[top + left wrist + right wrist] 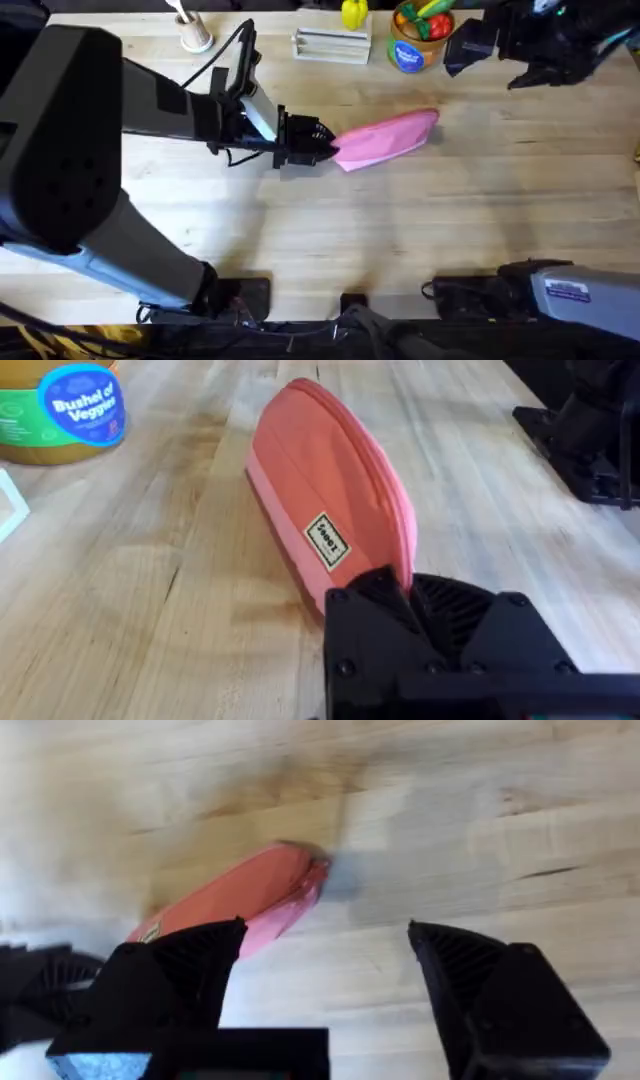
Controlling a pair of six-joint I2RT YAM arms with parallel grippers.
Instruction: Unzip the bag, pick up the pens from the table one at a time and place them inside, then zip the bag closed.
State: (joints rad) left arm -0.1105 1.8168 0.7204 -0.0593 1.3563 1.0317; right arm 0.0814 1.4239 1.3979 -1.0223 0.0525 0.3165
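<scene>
The bag (388,137) lies on its side near the middle of the tabletop (420,230), and from what I can see its zipper edge looks closed along the whole length. I spot no pens lying loose on the wood around it, so I judge the loading is done and the zipping is at its end or nearly so; I cannot see inside to confirm the pens are there.

My left hand (328,148) is at the bag's tapered end, the end nearer my left base. Its fingers (385,600) are pinched together on that tip of pink fabric, right where the zipper line runs out, so I am either holding the end steady or gripping the pull; the pull itself is hidden.

My right hand (545,75) hangs well apart from the bag, over the far right of the tabletop, its fingers (480,990) spread wide with nothing between them.
</scene>
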